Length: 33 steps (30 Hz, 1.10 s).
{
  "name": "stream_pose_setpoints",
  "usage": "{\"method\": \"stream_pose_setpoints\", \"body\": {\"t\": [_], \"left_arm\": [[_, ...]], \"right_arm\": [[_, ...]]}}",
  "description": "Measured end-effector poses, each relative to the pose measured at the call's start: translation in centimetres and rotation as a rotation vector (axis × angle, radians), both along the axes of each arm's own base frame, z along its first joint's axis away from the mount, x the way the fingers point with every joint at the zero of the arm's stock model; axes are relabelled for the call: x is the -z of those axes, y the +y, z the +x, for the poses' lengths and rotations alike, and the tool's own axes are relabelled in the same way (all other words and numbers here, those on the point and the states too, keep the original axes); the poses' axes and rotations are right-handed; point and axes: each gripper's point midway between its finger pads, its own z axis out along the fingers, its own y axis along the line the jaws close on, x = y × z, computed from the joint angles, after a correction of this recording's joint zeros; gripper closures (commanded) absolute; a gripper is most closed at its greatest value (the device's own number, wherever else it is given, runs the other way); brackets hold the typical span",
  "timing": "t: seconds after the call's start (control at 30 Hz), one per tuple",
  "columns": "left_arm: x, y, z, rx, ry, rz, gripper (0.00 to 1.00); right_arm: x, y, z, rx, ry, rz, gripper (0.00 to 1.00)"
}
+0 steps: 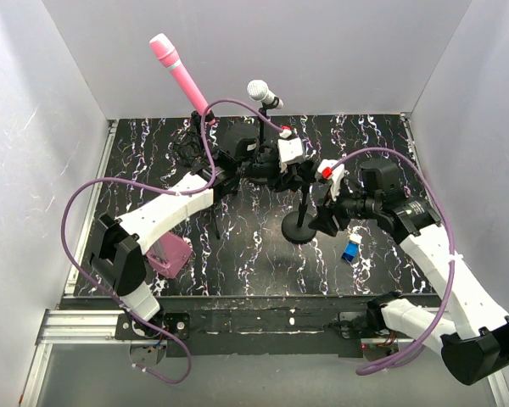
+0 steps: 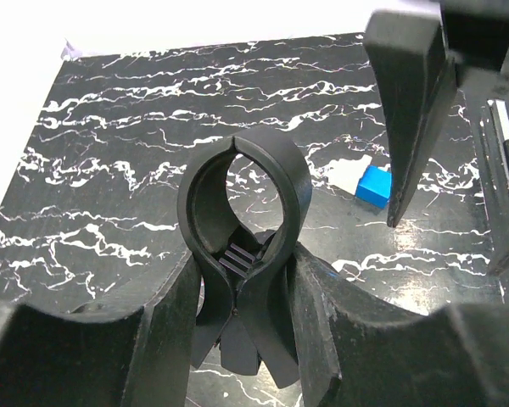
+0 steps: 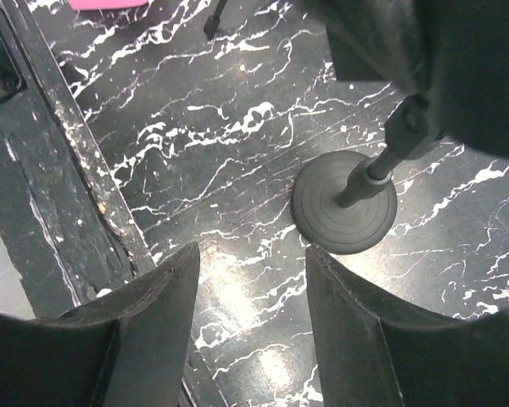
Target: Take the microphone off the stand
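Observation:
A black stand with a round base (image 1: 301,227) stands mid-table; the base also shows in the right wrist view (image 3: 343,202). My left gripper (image 1: 282,168) is shut on the pinch tabs of the stand's black clip (image 2: 242,203), whose ring holds nothing. In the left wrist view the left gripper (image 2: 237,314) squeezes those tabs. A pink microphone (image 1: 180,72) and a white-headed microphone (image 1: 261,93) stand raised at the back. My right gripper (image 1: 327,212) is open and empty beside the stand pole, and in its own view (image 3: 250,297) it hangs over the table by the stand's round base.
A small blue-and-white block (image 1: 351,249) lies right of the stand base and shows in the left wrist view (image 2: 373,182). A pink object (image 1: 170,254) sits at the front left. White walls enclose the table. A metal rail (image 1: 263,320) runs along the near edge.

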Motion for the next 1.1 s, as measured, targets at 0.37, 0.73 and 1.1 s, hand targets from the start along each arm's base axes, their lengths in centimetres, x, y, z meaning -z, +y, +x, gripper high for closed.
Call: {"method": "stream_pose_setpoints", "body": {"t": [0.37,0.73,1.1], "left_arm": [[1.4,-0.5,-0.6,0.063,-0.081,0.033,0.72],[6.1,-1.3,-0.5,0.077,-0.049,0.125,0.71],[10.0,-0.6,-0.4,0.010,0.057,0.223,0.02]], "right_arm": [[-1.5,-0.2,0.2,0.061,0.018,0.043,0.41],[0.2,-0.8,-0.5,0.078,0.048,0.029,0.42],[1.4,-1.3,0.5,0.118,0.029,-0.001,0.41]]}}
